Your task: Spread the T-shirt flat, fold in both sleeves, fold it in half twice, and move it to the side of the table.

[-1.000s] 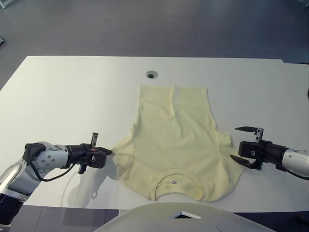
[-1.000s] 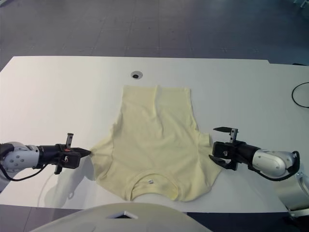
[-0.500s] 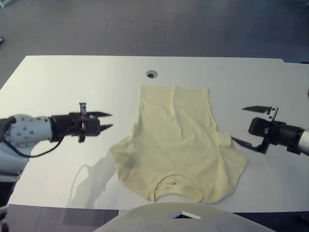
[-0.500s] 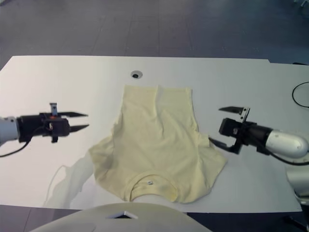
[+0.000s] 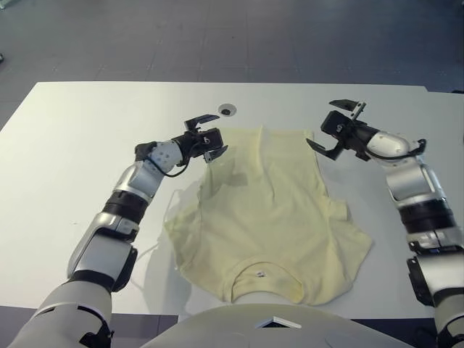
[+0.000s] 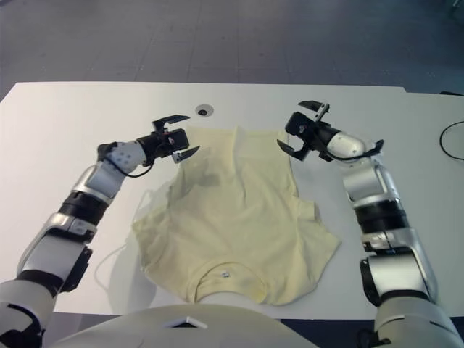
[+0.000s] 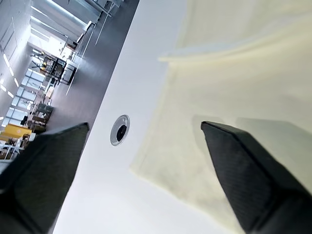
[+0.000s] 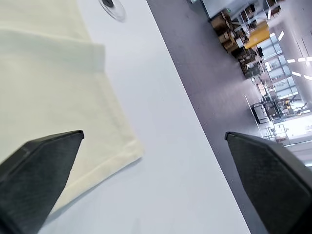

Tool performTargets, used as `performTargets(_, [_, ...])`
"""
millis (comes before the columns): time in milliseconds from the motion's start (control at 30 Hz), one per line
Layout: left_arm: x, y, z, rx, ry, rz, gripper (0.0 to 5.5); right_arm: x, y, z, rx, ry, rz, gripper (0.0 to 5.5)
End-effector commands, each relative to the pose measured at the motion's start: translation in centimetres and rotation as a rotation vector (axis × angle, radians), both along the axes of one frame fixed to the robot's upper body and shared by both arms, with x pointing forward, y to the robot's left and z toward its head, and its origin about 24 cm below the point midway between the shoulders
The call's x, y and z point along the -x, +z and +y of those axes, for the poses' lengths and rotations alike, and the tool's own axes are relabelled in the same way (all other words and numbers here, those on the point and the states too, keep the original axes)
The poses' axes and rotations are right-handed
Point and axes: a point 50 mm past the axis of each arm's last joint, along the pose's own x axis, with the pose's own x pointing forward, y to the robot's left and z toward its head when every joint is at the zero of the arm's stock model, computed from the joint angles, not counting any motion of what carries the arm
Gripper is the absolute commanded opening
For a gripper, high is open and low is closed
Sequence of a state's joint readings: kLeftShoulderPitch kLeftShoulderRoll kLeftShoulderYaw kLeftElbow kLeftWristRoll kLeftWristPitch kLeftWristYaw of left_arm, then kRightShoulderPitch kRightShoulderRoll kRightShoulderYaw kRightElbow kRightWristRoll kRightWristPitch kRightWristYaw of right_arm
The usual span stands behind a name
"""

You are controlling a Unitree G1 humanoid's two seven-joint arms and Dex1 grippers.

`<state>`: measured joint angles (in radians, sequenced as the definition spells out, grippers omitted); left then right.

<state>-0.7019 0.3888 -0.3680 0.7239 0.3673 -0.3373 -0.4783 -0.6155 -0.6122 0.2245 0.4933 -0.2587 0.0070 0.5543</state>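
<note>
A pale yellow T-shirt (image 5: 268, 217) lies spread on the white table (image 5: 87, 138), collar (image 5: 264, 279) toward me and hem at the far end, with a few creases down its middle. My left gripper (image 5: 220, 134) hovers open over the hem's far left corner (image 7: 161, 165), nothing between its fingers. My right gripper (image 5: 319, 123) hangs open just above the hem's far right corner (image 8: 73, 122), also holding nothing. Both sleeves lie out to the sides near the front.
A round cable grommet (image 5: 228, 111) sits in the table just beyond the hem, close to the left gripper. A black cable (image 6: 451, 138) loops at the table's right edge. Bare tabletop stretches to either side of the shirt.
Both arms have swung from the sleeves near the front up to the far hem corners. The left gripper went from shut at the left sleeve tip to open.
</note>
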Motion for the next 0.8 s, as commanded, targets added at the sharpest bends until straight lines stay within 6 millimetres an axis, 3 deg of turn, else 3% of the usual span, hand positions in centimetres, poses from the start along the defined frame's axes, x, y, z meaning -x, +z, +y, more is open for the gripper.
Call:
performTargets(33, [-1.9,0.0,-0.8,-0.035,0.052,-0.053,5.04,-2.5,-1.4,0.8,0.003,-0.038,-0.025,5.4])
performTargets(100, [-2.1,-0.5,-0.7,-0.049,0.069,-0.051,5.36,-2.7,-2.0,1.0,0.003,-0.039,-0.015,5.4])
performTargets(400, [-1.9,-2.9,-0.8,-0.146,0.126,-0.067,5.36,-2.9,-4.6,1.2,0.076,-0.119,-0.009,5.4])
performTargets(567, [-1.3,-4.4,0.6,-0.232,0.139,-0.026,5.36,-2.5,-5.3,-0.3,0.174,-0.178,0.006,5.4])
performTargets(800, [-1.4,-4.5,2.3,-0.296,0.199,-0.034,5.36,-2.3,-5.2,-2.1,0.213,-0.251,0.008,5.4])
